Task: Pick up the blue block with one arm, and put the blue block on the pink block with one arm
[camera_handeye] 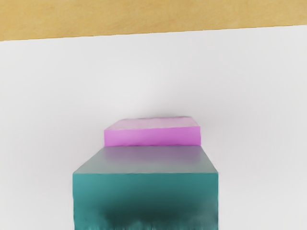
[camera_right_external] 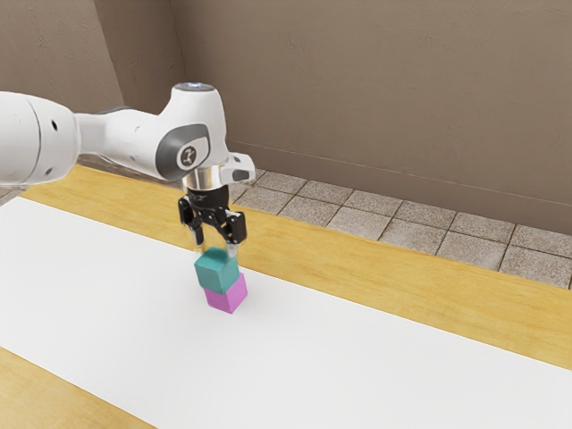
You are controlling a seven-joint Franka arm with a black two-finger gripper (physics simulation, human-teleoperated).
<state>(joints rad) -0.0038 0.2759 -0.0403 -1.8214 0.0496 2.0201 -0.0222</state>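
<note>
Gripper points straight down, closed on the upper sides of the blue block. That block appears to rest on the pink block, offset slightly toward the exterior view's left. Pickup and transfer look complete. Release and upward retraction are judged to remain.

The arm extended from the exterior view's left, its wrist bent so that the hand pointed straight down. The gripper stood vertical, its fingers closed against opposite sides of the blue block.
</note>
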